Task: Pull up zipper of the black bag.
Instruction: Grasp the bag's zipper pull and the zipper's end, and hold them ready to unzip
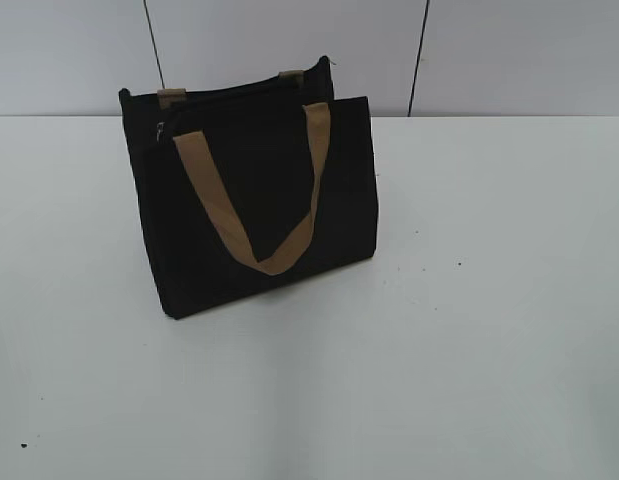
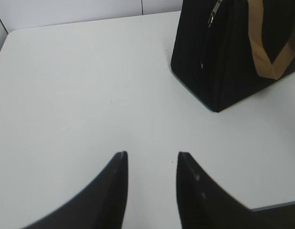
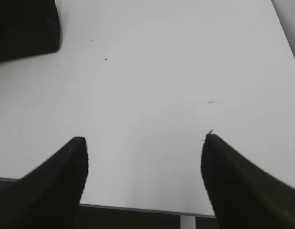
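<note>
The black bag stands upright on the white table, left of centre, with a tan loop handle hanging down its front. The zipper runs along its top rim; its silvery pull tab hangs at the bag's left end, seen in the left wrist view. The bag lies up and right of my left gripper, which is open and empty above the table. My right gripper is open wide and empty near the table's front edge; a corner of the bag shows at top left. Neither gripper shows in the exterior view.
A grey panelled wall rises behind the table. The table's front edge shows under the right gripper. The table's left edge and back corner show in the left wrist view.
</note>
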Controlling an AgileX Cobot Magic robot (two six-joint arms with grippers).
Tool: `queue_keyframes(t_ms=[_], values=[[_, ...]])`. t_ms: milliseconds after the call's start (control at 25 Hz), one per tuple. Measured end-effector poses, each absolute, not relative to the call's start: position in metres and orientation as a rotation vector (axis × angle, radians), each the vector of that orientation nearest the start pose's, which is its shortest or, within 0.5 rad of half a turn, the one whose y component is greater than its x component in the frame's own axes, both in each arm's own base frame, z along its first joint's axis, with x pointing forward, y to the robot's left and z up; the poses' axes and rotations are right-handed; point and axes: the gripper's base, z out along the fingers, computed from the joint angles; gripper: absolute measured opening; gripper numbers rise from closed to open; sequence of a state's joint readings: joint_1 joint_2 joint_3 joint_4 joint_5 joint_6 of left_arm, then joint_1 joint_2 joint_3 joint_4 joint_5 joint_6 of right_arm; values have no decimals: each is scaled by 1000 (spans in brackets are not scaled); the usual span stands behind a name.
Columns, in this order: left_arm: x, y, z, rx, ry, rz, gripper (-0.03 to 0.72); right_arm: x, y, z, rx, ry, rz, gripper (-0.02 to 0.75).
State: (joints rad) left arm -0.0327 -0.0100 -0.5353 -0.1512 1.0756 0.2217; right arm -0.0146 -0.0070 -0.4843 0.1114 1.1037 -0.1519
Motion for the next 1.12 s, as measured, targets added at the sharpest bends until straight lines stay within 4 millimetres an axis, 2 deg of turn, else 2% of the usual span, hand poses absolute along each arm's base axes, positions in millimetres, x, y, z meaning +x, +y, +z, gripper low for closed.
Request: queue_keyframes(t_ms=[1120], values=[[-12, -12, 286, 267, 1988, -59, 267, -6, 9, 270, -151, 2085, 34, 566]])
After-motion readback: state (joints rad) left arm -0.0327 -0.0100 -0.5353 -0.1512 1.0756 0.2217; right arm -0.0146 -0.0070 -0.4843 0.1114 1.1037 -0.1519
